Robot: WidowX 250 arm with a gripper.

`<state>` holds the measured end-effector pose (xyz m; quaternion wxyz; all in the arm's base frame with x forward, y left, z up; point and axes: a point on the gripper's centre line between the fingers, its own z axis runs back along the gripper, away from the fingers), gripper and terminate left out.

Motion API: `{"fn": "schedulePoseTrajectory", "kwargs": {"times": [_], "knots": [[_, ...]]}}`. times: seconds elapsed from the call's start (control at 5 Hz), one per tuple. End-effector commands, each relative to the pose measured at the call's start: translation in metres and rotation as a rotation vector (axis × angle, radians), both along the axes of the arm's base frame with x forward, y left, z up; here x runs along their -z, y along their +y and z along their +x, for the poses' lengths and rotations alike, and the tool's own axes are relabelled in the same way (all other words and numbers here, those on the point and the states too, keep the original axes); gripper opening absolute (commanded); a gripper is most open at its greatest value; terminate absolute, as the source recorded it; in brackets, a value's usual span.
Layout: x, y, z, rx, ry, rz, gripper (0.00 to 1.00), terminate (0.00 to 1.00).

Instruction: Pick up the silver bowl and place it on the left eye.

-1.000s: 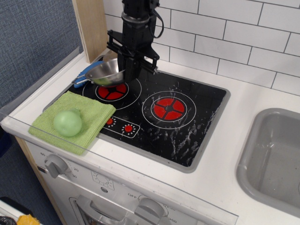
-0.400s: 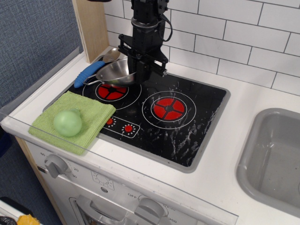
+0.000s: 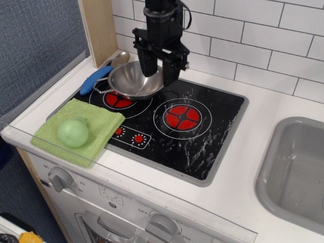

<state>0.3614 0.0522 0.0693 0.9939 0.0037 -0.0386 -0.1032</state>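
Silver bowl (image 3: 133,80) sitting over the back of the left eye (image 3: 120,98), gripper (image 3: 159,68) standing at its right rim. Spoon (image 3: 103,75) lying just behind-left of the bowl. Ball (image 3: 73,132) resting on cloth (image 3: 80,130), left-front of the hob (image 3: 203,132). Sink (image 3: 292,173) lying far right.
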Motion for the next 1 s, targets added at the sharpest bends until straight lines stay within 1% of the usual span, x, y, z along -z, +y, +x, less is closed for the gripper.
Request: {"fn": "schedulePoseTrajectory", "kwargs": {"times": [0.0, 0.2, 0.4, 0.6, 0.8], "knots": [[-0.039, 0.001, -0.028, -0.014, -0.072, 0.012, 1.0, 0.0], [-0.037, 0.004, -0.039, -0.063, -0.023, 0.036, 1.0, 0.0], [-0.035, 0.003, -0.051, -0.207, 0.015, 0.192, 1.0, 0.0], [-0.035, 0.003, -0.051, -0.207, 0.015, 0.192, 1.0, 0.0], [-0.035, 0.003, -0.051, -0.207, 0.015, 0.192, 1.0, 1.0]]}}
